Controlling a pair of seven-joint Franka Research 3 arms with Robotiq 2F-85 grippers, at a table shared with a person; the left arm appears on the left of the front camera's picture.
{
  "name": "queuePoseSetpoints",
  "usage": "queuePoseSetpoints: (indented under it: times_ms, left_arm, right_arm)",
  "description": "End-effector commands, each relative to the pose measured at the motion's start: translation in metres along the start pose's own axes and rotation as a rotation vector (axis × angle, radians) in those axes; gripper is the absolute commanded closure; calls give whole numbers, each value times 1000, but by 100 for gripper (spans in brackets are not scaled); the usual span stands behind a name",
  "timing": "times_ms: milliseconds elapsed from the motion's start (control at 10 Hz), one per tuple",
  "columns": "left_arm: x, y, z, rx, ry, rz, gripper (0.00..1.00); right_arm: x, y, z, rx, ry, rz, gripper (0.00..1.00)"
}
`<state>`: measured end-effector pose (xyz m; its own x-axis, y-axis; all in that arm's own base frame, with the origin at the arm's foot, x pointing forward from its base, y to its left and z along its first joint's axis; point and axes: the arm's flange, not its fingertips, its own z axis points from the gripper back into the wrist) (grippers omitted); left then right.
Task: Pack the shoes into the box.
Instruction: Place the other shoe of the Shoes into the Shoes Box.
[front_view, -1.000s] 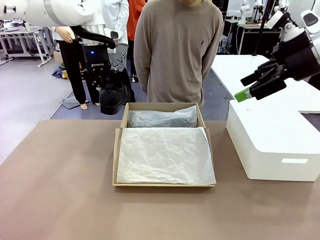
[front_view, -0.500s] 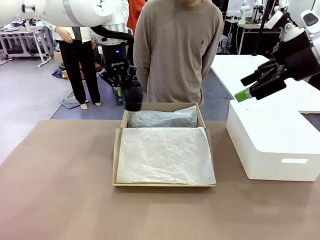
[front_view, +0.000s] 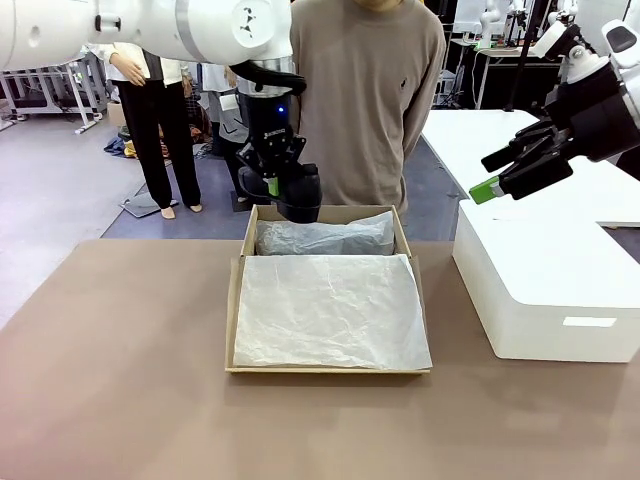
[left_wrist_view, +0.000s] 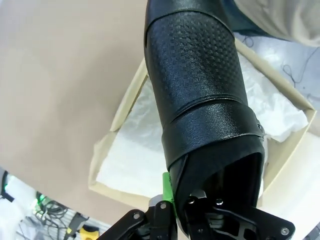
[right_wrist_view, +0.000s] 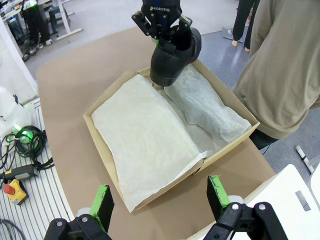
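One glossy black shoe (front_view: 298, 197) hangs toe-down in the air, my left gripper (front_view: 278, 185) shut on its heel rim. It is over the back left corner of the tan cardboard box (front_view: 232, 320). In the left wrist view the shoe (left_wrist_view: 200, 100) runs away from the left gripper (left_wrist_view: 182, 196), with the box (left_wrist_view: 125, 107) beneath. Crinkled white tissue (front_view: 330, 310) covers the box's front part, and a tissue-wrapped bundle (front_view: 325, 238) lies along the back; what it holds is hidden. My right gripper (front_view: 510, 172) is open and up high on the right, looking down on the shoe (right_wrist_view: 172, 57) and box (right_wrist_view: 100, 132).
A large white box (front_view: 540, 290) stands on the table to the right of the cardboard box, under my right gripper. A person (front_view: 360, 100) in a beige sweater stands at the far edge, right behind the box. The brown tabletop (front_view: 110, 360) lies bare to the left and front.
My left arm has carried the shoe to the right, from beyond the table's far left edge to above the box's back left corner. The right arm has stayed still.
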<state>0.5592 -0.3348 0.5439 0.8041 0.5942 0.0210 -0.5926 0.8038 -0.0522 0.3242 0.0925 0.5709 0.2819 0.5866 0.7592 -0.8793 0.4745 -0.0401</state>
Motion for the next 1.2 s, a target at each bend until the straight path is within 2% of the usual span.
queuePoseSetpoints:
  times_ms: [0, 600, 800, 1100]
  left_arm:
    - [5, 6, 3, -3, 8, -12, 100]
    - [3, 0, -3, 4, 3, 0, 100]
    - [-7, -16, -3, -2, -71, 226, 100]
    - [-29, -40, 1, -7, -103, 433, 100]
  right_arm:
    - [1, -2, 0, 13, -21, 9, 0]
    - [1, -2, 0, 13, -21, 9, 0]
    - [1, -2, 0, 13, -21, 9, 0]
    - [1, -2, 0, 13, -21, 9, 0]
